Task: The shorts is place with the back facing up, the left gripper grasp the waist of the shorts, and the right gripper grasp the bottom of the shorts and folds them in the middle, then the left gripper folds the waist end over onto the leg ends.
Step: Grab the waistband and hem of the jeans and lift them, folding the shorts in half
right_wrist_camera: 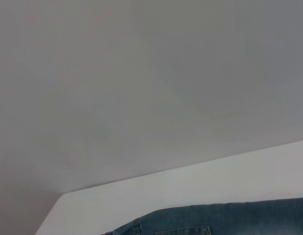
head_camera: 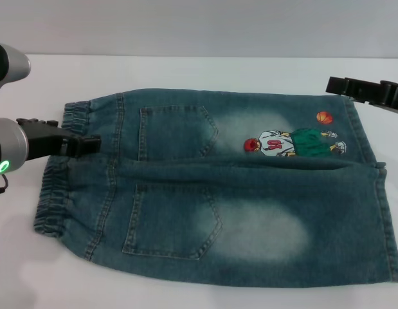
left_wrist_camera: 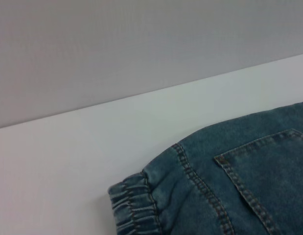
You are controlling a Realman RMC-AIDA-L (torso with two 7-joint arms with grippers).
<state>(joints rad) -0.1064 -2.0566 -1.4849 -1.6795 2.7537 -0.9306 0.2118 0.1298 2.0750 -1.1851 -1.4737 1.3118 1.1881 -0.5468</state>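
The shorts [head_camera: 237,212] lie flat on the white table [head_camera: 186,74], back up with both patch pockets showing. The puckered waist [head_camera: 54,193] is on the left and the leg ends [head_camera: 379,193] are on the right. The far leg carries the cartoon player [head_camera: 289,141] and orange ball [head_camera: 324,117]. My left gripper [head_camera: 86,143] hovers at the middle of the waist, its black tip over the elastic. My right gripper [head_camera: 337,85] hovers by the far corner of the leg ends. A waist corner [left_wrist_camera: 134,205] shows at the lower middle of the left wrist view. The right wrist view catches a denim edge [right_wrist_camera: 229,220].
Bare white table [left_wrist_camera: 68,161] surrounds the shorts, with a grey wall [right_wrist_camera: 141,73] behind it. The table's corner [right_wrist_camera: 60,198] appears in the right wrist view.
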